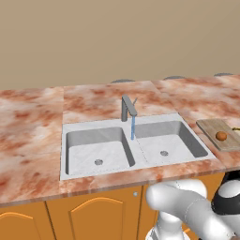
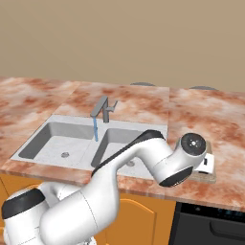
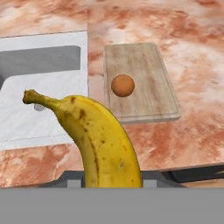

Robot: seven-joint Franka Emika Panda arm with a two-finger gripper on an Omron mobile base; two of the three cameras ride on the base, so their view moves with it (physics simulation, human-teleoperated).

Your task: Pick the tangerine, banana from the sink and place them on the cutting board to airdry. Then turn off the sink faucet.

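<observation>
Marble counter (image 1: 33,131) carries the sink (image 1: 133,125) and cutting board (image 3: 140,83).

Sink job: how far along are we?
Done: the tangerine sits on the cutting board. In hand: the banana is gripped by the gripper, held above the counter between the sink and the board, not yet down. Left: set the banana on the board, then shut off the sink faucet, where water is running.

In the hand view the tool's fingertips showed on either side of the banana, and its lower end was cut off at the bottom. The left base view's right edge clipped the cutting board (image 1: 216,127). The arm covered most of that board in the right base view.
</observation>
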